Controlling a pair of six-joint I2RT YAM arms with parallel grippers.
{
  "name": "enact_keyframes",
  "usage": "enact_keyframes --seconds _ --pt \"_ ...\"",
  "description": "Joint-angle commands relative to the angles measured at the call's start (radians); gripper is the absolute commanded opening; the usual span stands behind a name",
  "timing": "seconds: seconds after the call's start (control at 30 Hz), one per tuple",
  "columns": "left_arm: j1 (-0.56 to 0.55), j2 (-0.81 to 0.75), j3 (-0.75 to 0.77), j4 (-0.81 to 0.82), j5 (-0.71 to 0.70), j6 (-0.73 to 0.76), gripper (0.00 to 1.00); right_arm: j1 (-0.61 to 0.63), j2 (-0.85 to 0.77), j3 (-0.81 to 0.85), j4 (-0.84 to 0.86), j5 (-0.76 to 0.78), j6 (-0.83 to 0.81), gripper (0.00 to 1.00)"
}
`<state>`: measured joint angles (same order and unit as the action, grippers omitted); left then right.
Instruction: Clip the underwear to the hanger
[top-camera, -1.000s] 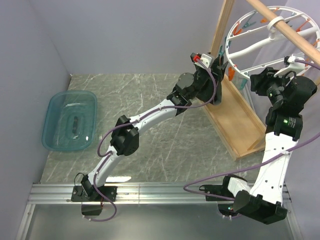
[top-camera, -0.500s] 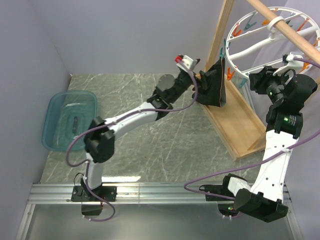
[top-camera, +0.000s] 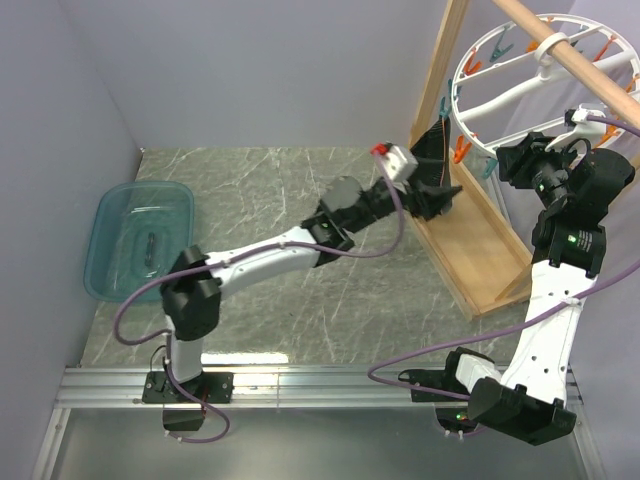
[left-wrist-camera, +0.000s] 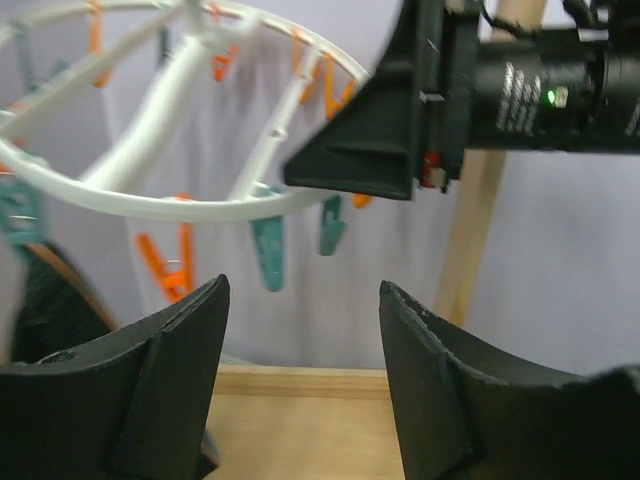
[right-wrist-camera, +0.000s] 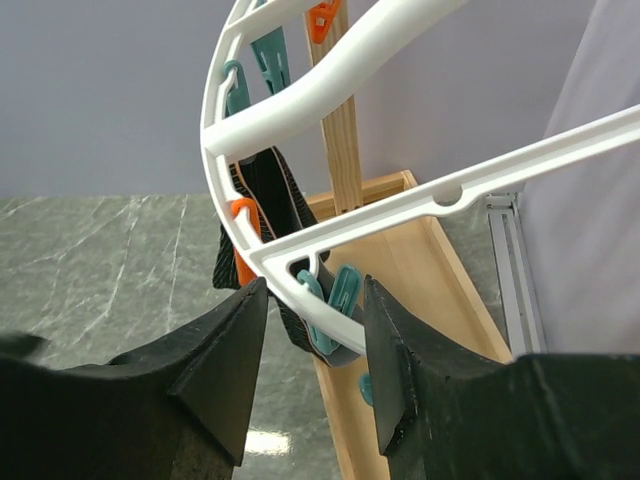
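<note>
Beyond the right jaws' tips, in line with their gap: white ring of the hanger, where rim and a curved crossbar meet. Right gripper part open, nothing pinched; cannot tell whether either finger touches the plastic. Teal clothespin dangles from the rim just past the tips.

Past the ring from the right jaws, a little left of their gap: the underwear, black, hanging limp off the rim, tan waistband edge showing. Orange clothespin sits at its near edge; whether the peg bites the cloth is not clear.

Left gripper also part open and empty. Ahead of its jaws: ring rim with orange and teal pegs hanging. Above and right of the gap, the right gripper's dark finger. A dark, blurred shape sits at the far left of the left jaws.

Below both pairs of jaws: base of the wooden frame on the marble worktop. Well apart behind the left jaws: teal bin.
</note>
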<state>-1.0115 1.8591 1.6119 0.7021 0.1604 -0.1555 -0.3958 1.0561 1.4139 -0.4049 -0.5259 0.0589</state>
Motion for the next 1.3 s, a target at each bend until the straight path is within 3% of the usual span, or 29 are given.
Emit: enact_keyframes --seconds 0.0,0.23,0.8,0.87,1.0,1.27 --pt "-0.038 0.084 0.118 -0.007 -0.008 -0.009 0.66 -0.003 -0.018 0.028 0.025 -0.022 0.012 0.5" --pt "-0.064 0.279 0.293 0.016 -0.116 0.033 0.59 -0.003 -0.031 0.031 0.023 -0.032 0.03 0.5" --pt "-0.073 0.566 0.658 0.042 -0.194 0.043 0.57 -0.003 -0.07 0.037 -0.018 -0.057 0.059 0.5" --pt "-0.072 0.586 0.681 0.036 -0.206 0.047 0.54 -0.005 -0.076 0.039 -0.025 -0.065 0.059 0.51" --pt "-0.07 0.585 0.688 0.043 -0.22 0.059 0.33 -0.005 -0.096 0.051 -0.057 -0.091 0.067 0.51" --pt "-0.07 0.506 0.574 0.094 -0.199 0.057 0.17 -0.005 -0.221 -0.078 -0.095 -0.195 0.212 0.49"
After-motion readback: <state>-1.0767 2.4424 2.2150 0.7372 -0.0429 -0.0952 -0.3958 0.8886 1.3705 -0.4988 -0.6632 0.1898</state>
